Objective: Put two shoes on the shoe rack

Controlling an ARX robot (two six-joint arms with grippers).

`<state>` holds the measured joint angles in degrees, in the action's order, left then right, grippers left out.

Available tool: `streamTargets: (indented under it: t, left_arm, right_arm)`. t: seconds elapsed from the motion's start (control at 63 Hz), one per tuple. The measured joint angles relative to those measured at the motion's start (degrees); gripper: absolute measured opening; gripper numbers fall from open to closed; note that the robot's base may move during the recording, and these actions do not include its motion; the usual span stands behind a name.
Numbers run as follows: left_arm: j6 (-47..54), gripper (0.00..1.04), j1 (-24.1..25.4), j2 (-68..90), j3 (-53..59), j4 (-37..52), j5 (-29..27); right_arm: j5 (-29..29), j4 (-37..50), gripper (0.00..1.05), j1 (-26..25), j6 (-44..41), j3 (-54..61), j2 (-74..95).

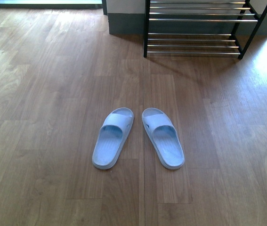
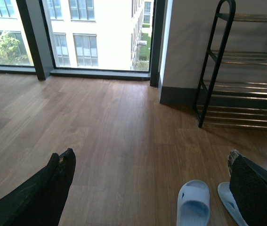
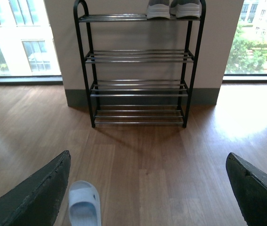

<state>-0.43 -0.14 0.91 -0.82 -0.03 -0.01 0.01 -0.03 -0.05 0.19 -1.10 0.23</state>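
two grey shoes with thick white soles [image 3: 159, 9], cut off at the picture's edge and seemingly sneakers, stand side by side on the top tier of the black-framed, silver-rodded shoe rack [image 3: 138, 55]. the left tool [image 2: 149, 155] and right tool [image 3: 147, 157] gape wide, holding nothing. two pale blue plastic slides [image 1: 113, 138] lie on the wooden floor [image 1: 53, 117], well short of the rack.

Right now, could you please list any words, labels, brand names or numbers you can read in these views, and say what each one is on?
No text can be read in any view.
Slippers on the floor: plain, no print shows.
Sneakers on the rack's top shelf: only partly in view, no logo legible.
Rack: no label shows.
Building outside the window: no sign shows.
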Motion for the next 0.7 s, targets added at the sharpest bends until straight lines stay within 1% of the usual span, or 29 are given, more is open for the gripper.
streamTargets:
  t: [0.699]
  left_arm:
    - [-0.02,0.95,0.00,0.00,0.02,0.02,0.00]
  right_arm:
    - [0.00,0.00,0.96,0.00,0.00,0.00,-0.02]
